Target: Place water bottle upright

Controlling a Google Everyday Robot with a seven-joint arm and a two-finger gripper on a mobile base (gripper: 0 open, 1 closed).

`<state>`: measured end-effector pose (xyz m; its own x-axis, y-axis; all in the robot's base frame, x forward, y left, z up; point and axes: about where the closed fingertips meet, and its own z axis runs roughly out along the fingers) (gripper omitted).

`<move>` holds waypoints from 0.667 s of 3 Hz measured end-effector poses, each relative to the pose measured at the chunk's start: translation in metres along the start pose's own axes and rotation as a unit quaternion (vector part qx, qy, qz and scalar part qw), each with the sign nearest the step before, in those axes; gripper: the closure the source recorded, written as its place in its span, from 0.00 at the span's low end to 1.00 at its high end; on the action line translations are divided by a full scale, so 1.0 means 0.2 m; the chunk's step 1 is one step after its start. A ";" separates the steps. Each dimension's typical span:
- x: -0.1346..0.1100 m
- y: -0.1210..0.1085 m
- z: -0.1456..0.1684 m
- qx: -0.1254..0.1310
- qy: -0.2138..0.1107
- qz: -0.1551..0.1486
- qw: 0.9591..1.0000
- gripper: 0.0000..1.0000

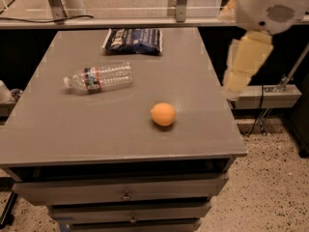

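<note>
Approach step, as judged; grasp not yet made. Water bottle (99,78) flat on its side on the bench (72,129), in the left rear part, white cap toward the left edge, base toward the centre, touching nothing else. Dark blue packet (133,40) by the rear edge, near the bottle but apart. Orange ball (163,114) toward the front right, well apart from it.

Gripper (236,79) off the bench, just beyond the right edge, hanging from the arm at the rear right corner, well apart from the bottle. Jaw state: fully open. Nothing seen held.

Next, by judgement: calls for a reach across from the right edge toward the left rear, passing behind the ball and in front of the packet. Needs jaws kept spread, then closed square across the ribbed body. Then lift, tilt cap-up, set the base flat on bare bench, let go. Looks light and round, so likely to roll if nudged instead of gripped. None of the uprighting done so far.
</note>
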<state>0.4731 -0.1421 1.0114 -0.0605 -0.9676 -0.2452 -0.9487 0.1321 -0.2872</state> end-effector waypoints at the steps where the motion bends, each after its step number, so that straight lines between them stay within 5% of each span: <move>1: -0.40 0.04 0.04 0.002 -0.036 -0.056 0.998 0.00; 2: -0.81 0.20 0.16 -0.001 -0.071 -0.117 0.991 0.00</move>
<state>0.4548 0.0260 1.0099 0.2059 -0.9316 -0.2995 -0.9321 -0.0935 -0.3501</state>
